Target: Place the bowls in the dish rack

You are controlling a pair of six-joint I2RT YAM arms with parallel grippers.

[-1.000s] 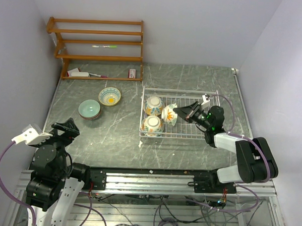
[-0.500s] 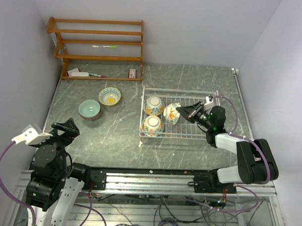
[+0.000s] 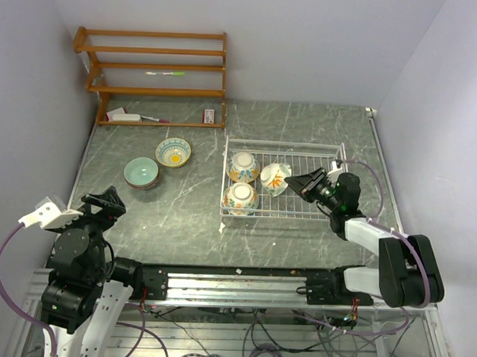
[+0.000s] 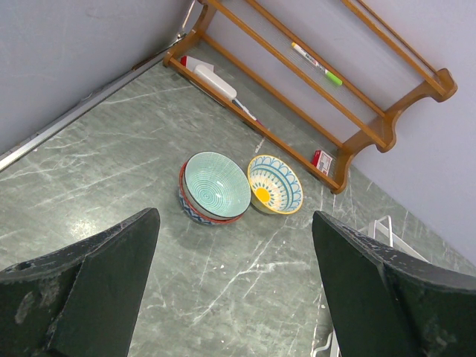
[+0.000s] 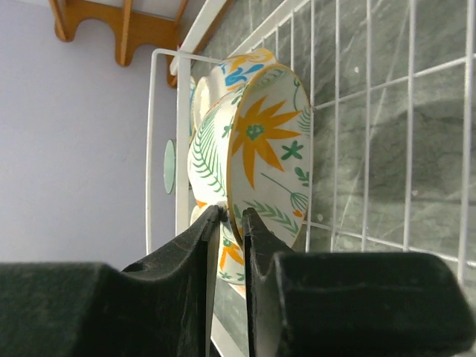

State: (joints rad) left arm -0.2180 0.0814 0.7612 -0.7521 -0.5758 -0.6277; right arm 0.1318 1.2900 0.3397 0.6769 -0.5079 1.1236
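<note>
**Third bowl edges right inside the rack, with the right claw opening around its rim.**

At the near-left corner of the grey marbled desk [image 3: 190, 220] the left claw [image 3: 104, 200] has not moved, its fingers wide apart and empty. Toward the left edge, a pale teal round ceramic bowl [image 4: 216, 184] nests in a reddish-brown ceramic bowl [image 4: 195, 212], and a yellow-and-blue patterned ceramic bowl [image 4: 274, 184] sits just beside them, all outside the rack. Right of centre, the white wire rectangular dish rack [image 3: 302, 143] holds a far floral bowl [image 3: 243, 166] and a near floral bowl [image 3: 241, 197] along its left side. Beside them the white ceramic bowl with orange flowers [image 5: 268, 149] stands on edge. Over the last second it has shifted slightly toward the right edge as the right claw [image 3: 293, 181] draws back, its fingers loosening around the rim. It looks placed but only just being released, and three bowls remain outside.
</note>
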